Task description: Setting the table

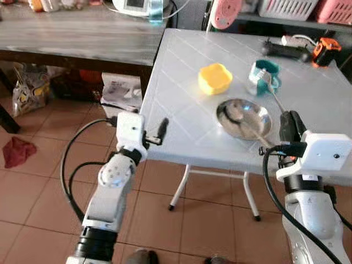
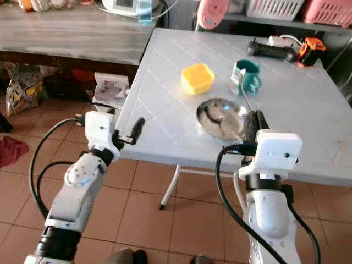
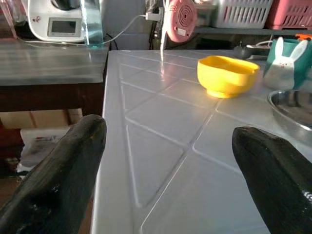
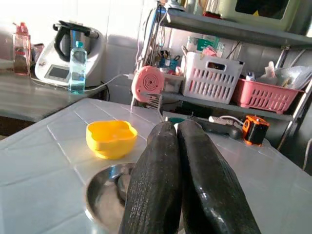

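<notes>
Steel plate (image 1: 243,119) just ahead of right pincer (image 1: 290,127) with fingers pressed together, left pincer (image 1: 160,131) wide at table (image 1: 181,110) edge

white folding table (image 1: 187,104) standing on tiled floor | yellow bowl (image 1: 214,78) lying well ahead of the left gripper (image 1: 161,130) | steel plate (image 1: 243,118) sitting just ahead of the right gripper (image 1: 290,129) | teal rabbit mug (image 1: 263,77) standing beyond the plate | black tool (image 1: 285,51) and orange-black device (image 1: 325,51) lying at the far edge
</notes>
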`<state>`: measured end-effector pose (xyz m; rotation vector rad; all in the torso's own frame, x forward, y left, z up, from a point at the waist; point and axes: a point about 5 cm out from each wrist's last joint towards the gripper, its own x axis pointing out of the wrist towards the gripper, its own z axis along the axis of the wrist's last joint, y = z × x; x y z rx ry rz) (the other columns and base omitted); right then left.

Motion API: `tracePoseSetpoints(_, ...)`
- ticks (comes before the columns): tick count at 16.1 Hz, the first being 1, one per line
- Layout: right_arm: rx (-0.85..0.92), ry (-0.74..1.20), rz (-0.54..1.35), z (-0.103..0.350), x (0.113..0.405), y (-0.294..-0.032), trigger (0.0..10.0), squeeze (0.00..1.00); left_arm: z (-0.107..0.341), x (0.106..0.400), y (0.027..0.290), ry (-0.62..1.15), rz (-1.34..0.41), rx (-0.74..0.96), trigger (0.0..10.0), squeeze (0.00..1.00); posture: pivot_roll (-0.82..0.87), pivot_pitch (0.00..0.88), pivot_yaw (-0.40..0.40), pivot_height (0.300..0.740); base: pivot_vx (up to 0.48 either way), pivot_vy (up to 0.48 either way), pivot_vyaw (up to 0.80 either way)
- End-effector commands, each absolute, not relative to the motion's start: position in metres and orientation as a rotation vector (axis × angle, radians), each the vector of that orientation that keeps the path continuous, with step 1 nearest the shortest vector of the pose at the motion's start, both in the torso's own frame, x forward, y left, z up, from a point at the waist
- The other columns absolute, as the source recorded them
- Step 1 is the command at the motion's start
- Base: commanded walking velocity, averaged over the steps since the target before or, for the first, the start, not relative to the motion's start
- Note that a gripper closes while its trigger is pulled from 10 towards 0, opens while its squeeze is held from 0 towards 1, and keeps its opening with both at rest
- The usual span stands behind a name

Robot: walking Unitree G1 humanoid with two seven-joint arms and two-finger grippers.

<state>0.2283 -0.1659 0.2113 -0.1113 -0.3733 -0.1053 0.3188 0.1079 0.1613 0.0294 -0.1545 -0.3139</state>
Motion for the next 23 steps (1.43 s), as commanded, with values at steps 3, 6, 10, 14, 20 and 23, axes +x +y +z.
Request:
tracePoseSetpoints(3, -0.119, -0.370, -0.115, 0.211, 0.228, -0.168, 10.0, 0.00, 0.157, 0.317, 0.102, -0.133, -0.339, 0.027, 10.0, 0.00, 0.01, 0.145, -0.012, 0.714, 0.000, 0.421, 0.00)
tracePoseSetpoints(6, -0.114, -0.369, -0.117, 0.210, 0.229, -0.169, 10.0, 0.00, 0.156, 0.317, 0.102, -0.128, -0.340, 0.028, 10.0, 0.00, 0.01, 0.147, -0.013, 0.714, 0.000, 0.419, 0.00)
tracePoseSetpoints(10, -0.115, -0.370, -0.116, 0.210, 0.229, -0.169, 10.0, 0.00, 0.155, 0.316, 0.102, -0.123, -0.343, 0.031, 10.0, 0.00, 0.02, 0.148, -0.014, 0.714, 0.000, 0.411, 0.00)
tracePoseSetpoints(14, -0.116, -0.369, -0.111, 0.209, 0.230, -0.169, 10.0, 0.00, 0.154, 0.316, 0.102, -0.123, -0.341, 0.031, 10.0, 0.00, 0.02, 0.143, -0.018, 0.714, 0.000, 0.407, 0.00)
tracePoseSetpoints(20, -0.125, -0.344, -0.108, 0.203, 0.226, -0.172, 10.0, 0.00, 0.152, 0.316, 0.100, -0.119, -0.342, 0.030, 10.0, 0.00, 0.02, 0.128, -0.026, 0.714, 0.000, 0.406, 0.00)
tracePoseSetpoints(23, -0.128, -0.335, -0.113, 0.200, 0.223, -0.174, 10.0, 0.00, 0.152, 0.319, 0.101, -0.121, -0.328, 0.037, 10.0, 0.00, 0.02, 0.124, -0.025, 0.714, 0.000, 0.364, 0.00)
